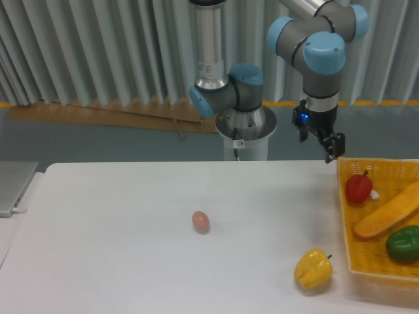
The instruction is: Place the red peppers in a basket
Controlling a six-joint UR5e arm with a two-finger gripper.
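Note:
The red pepper (pixel 358 188) lies in the back left corner of the yellow-orange woven basket (pixel 343 216), which stands at the table's right edge. My gripper (pixel 319 142) hangs above the table's back edge, just left of and above the basket's back left corner. Its two fingers stand apart with nothing between them. It is clear of the red pepper, which sits a little lower and to its right.
In the basket also lie a green pepper (pixel 402 243) and a long orange vegetable (pixel 386 212). A yellow pepper (pixel 313 269) sits on the table just left of the basket's front. A brown egg (pixel 200 221) lies mid-table. A grey flat object (pixel 13 186) is at the left edge.

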